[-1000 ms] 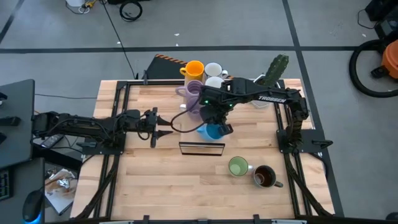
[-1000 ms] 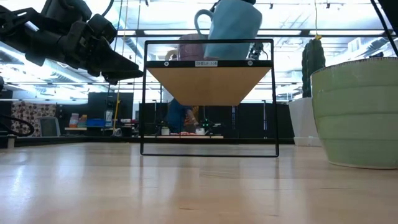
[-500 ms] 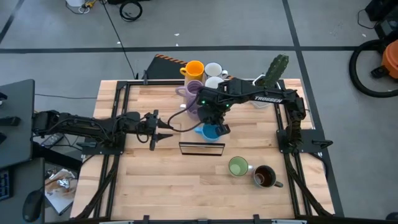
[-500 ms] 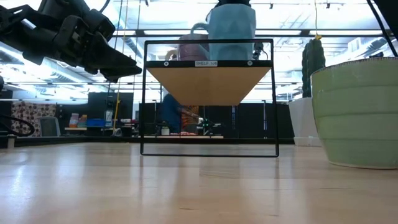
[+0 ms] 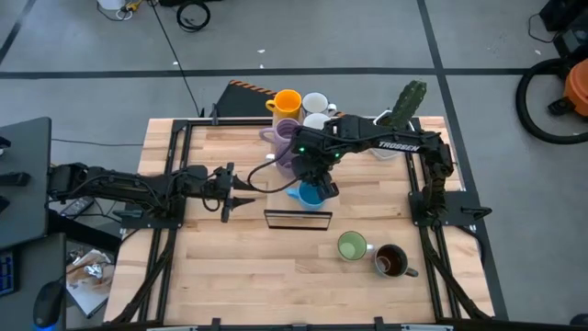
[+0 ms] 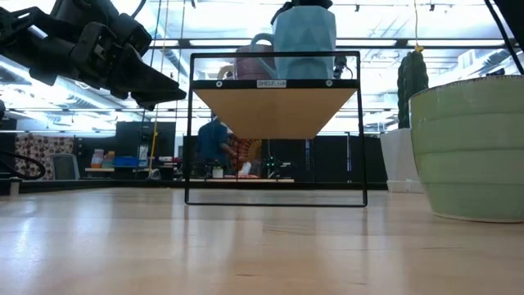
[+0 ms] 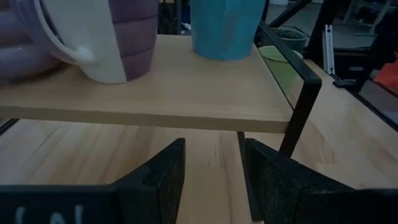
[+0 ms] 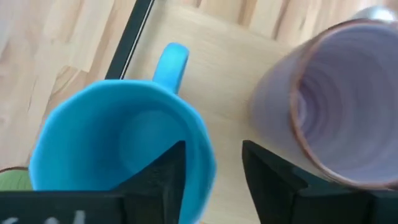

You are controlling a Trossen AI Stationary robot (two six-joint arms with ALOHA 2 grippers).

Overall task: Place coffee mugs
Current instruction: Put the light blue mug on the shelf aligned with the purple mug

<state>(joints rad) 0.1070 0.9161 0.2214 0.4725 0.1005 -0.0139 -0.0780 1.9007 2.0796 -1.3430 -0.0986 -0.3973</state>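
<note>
Blue mug [image 6: 304, 43] upright on shelf [image 6: 277, 102], right gripper [image 5: 315, 183] straddling its rim

The right gripper [image 5: 316, 187] hung over the table's middle, wrist bent downward, fingers [image 8: 163, 176] spread apart, while the left gripper [image 5: 248, 186] lay stretched level from the left side, fingers [image 7: 155, 180] parted.

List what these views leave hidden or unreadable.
- High view: the right gripper covers part of the blue mug.
- Low view: the green mug is cut off by the picture's edge.
- Left wrist view: the purple mug loses its top to the frame.
</note>
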